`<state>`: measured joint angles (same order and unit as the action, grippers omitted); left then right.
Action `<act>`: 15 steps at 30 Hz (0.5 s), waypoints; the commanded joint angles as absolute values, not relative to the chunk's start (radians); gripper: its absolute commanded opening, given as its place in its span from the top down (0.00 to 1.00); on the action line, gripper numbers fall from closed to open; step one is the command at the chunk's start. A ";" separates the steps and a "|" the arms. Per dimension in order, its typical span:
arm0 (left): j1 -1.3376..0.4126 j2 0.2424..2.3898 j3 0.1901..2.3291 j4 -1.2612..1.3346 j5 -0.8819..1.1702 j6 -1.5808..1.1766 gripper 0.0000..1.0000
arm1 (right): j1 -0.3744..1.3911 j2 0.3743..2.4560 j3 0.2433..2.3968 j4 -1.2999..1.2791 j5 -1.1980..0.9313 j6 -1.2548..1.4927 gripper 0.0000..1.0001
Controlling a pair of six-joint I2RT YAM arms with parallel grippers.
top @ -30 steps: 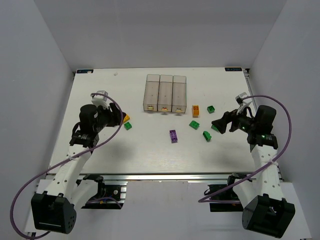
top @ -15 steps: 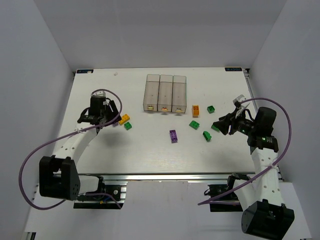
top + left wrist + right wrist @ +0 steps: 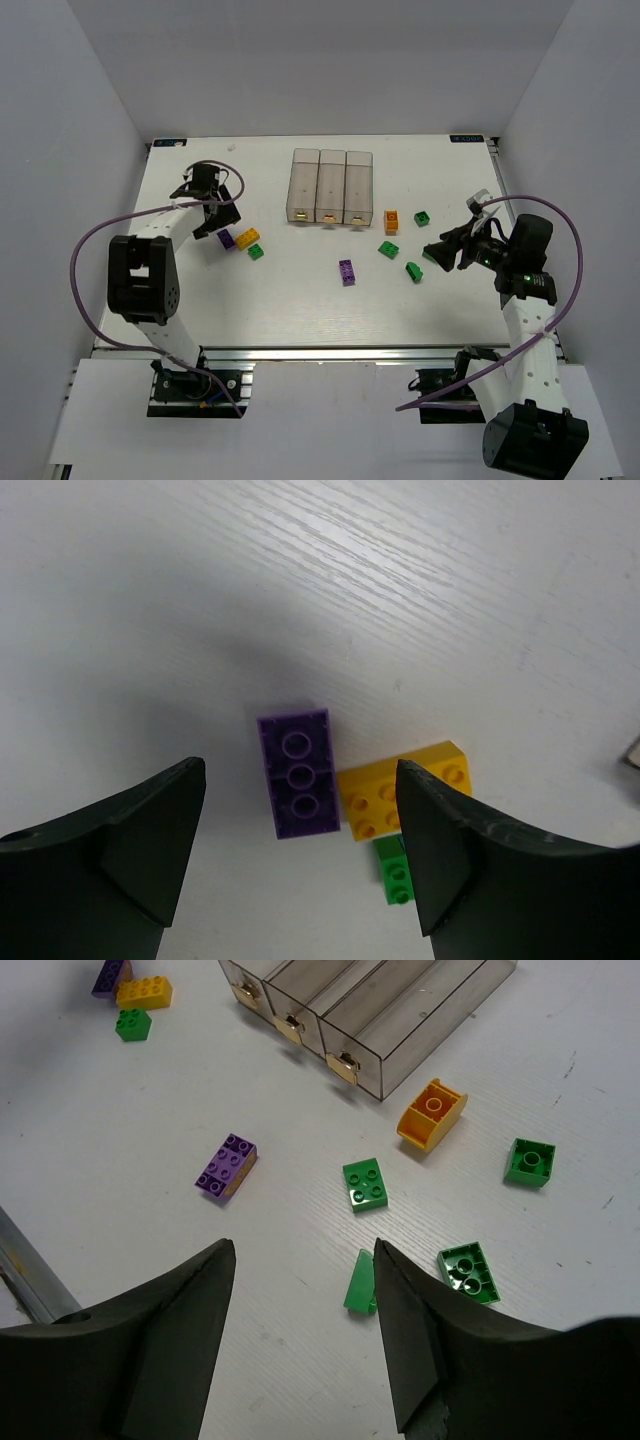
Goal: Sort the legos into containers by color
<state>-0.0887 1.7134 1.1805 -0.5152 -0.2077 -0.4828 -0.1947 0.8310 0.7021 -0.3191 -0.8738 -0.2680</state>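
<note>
Left hand hovers, spread wide, over white woodgrain table between grey walls.

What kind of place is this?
Likely a robotics lab test cell: a white table walled in by plain panels, a left arm and right arm bolted at its edge, legos beside clear bins.

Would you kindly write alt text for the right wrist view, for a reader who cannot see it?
The right gripper hangs open and empty over a white table strewn with legos: four green, one orange and one purple lie nearest. Three joined clear containers stand at the top, and three more bricks cluster in the far upper-left corner.
</note>
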 commanded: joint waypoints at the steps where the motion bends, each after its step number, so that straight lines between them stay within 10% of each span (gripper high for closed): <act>1: -0.069 1.726 1.245 -0.565 -0.245 -0.488 0.14 | -0.189 0.825 0.726 -0.308 -0.885 -0.253 0.36; 15: -0.040 1.845 1.230 -0.511 -0.133 -0.495 0.22 | -0.184 0.831 0.723 -0.299 -0.865 -0.241 0.36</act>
<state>-0.0475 1.8542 1.2148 -0.5369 -0.1673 -0.4889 -0.1894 0.8310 0.7021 -0.3187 -0.8658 -0.2493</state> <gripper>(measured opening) 0.789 0.638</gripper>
